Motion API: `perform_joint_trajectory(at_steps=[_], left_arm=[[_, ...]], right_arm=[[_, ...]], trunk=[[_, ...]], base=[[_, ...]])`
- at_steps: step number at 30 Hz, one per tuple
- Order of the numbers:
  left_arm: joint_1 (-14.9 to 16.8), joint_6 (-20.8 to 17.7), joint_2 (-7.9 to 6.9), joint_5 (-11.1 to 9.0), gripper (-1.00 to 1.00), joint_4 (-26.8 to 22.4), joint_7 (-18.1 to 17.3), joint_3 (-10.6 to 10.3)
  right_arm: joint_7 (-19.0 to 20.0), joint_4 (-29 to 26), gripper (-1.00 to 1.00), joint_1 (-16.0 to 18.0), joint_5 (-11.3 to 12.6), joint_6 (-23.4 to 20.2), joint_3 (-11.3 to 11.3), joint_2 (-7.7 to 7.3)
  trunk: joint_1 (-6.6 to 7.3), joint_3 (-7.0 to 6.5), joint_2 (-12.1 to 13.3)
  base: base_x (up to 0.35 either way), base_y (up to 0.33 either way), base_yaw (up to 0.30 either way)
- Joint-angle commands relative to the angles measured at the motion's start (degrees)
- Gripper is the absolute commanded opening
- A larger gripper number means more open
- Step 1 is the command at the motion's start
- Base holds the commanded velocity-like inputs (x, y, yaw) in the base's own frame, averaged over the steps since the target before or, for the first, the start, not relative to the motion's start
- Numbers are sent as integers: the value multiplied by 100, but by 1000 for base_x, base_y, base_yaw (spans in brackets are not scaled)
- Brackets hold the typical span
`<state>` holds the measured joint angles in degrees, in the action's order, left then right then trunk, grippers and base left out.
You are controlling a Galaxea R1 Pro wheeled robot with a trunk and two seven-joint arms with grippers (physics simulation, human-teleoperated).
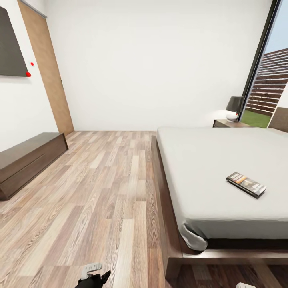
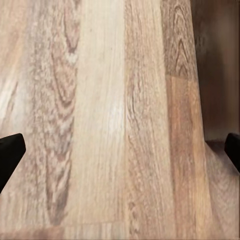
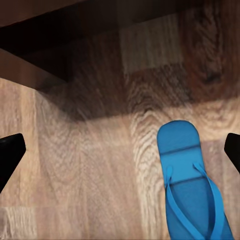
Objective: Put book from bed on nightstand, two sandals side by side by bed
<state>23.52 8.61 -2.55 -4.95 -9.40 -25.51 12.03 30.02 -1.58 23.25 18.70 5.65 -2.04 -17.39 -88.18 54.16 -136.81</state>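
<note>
**Book waiting on the bed as robot stands at its foot**

A thin paperback book is lying flat on the off-white mattress of the bed, near the foot end and well apart from the nightstand, which is standing at the far corner beside the window and carrying a dark-shaded lamp. A low bench is running along the wall on the robot's left, under a dark panel. The left gripper is hanging over bare wood floor, its fingers standing wide apart with nothing between them. The right gripper is likewise spread and empty, and is looking down on one blue sandal lying flat on the floor just beside the dark bed frame.
</note>
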Motion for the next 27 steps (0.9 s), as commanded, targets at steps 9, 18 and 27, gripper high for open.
perform_joint_trajectory(at_steps=[9, 18, 27], left_arm=[[4, 0, 0, -50, 100, 9, -32, 1], [4, 4, 4, -50, 100, 9, 17, 1], [4, 25, 222, 60, 100, 41, 604, -27]], right_arm=[[22, 9, 100, 4, 37, 16, -25, -5], [10, 10, 100, 4, 29, 16, -37, 20], [-103, 33, 100, 4, -375, 15, -27, 773]], trunk=[[199, -157, 360], [397, -318, 721], [595, -480, 1082]], base=[[0, 0, 0], [0, 0, 0], [0, 0, 0]])
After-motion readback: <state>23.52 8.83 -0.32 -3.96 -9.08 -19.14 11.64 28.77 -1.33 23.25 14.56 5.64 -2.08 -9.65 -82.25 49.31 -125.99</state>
